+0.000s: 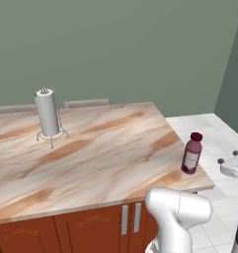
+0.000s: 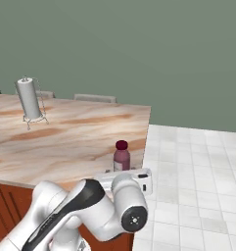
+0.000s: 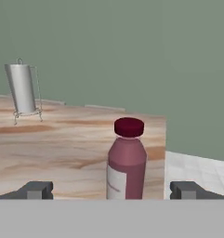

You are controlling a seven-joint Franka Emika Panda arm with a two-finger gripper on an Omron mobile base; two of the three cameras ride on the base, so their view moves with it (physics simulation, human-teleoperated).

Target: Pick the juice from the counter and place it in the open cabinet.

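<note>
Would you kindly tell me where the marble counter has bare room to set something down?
The marble-patterned counter lies bare between the grey paper-towel roll on its wire stand and the dark purple juice bottle. Only the corner by the bottle is tight, where the open fingers point towards it.

juice point(image 1: 191, 153) on counter point(image 1: 100, 153) — near right corner; paper-towel roll point(image 1: 47, 113) far left, behind

Base views flank counter point(image 1: 91, 153), hand view close, level
</note>
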